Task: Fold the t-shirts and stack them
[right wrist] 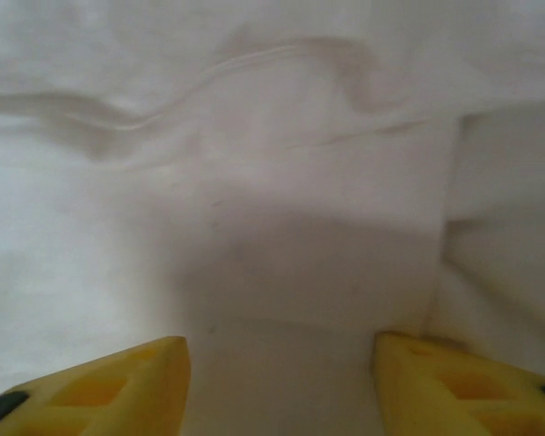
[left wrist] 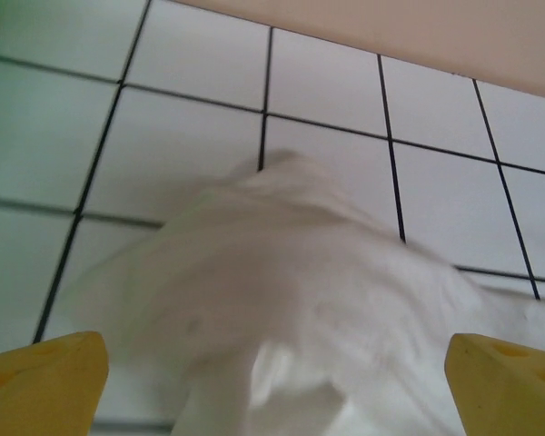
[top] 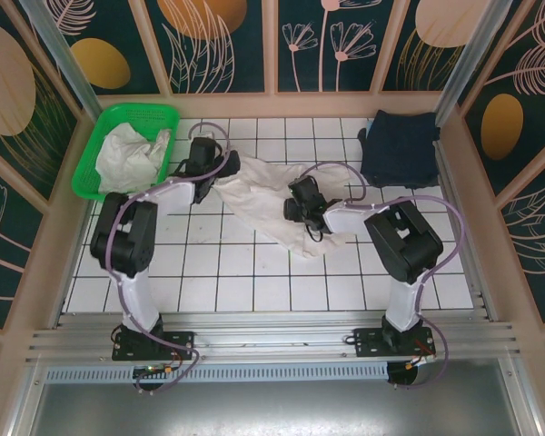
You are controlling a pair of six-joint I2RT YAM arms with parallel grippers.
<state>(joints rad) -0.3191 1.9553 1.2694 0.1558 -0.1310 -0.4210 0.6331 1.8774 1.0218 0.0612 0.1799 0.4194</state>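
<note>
The near part of the tiled table point(top: 236, 282), just past the arm bases, is bare. A little farther on, the white shirt point(top: 254, 204) is spread in a crumpled strip across the middle of the table. It is not folded yet, so the step in hand is judged to be laying it out flat.

The right gripper point(top: 300, 211) is set down on the near right part of this shirt. Its yellow fingers point(right wrist: 118, 381) are seen part way apart, with cloth between them. Whether the cloth is pinched cannot be told. For a good hold, only a thin bit near an edge should be caught, not a thick bunch.

Farther off, the left gripper point(top: 202, 165) is placed at the far left end of the shirt. Its jaws are wide open and nothing is held. The cloth lies on the tiles between the fingers point(left wrist: 45, 377). A corner or hem should be found there before the jaws are closed. Then both ends should be pulled apart gently, so the wrinkles are smoothed out and the sleeves can be seen.

At the far left, another white shirt point(top: 132, 154) is bunched up inside the green basket point(top: 141, 111). At the far right, the dark blue shirt point(top: 400, 145) is laid folded by the back wall. The white shirt can likely be stacked there once it is folded.
</note>
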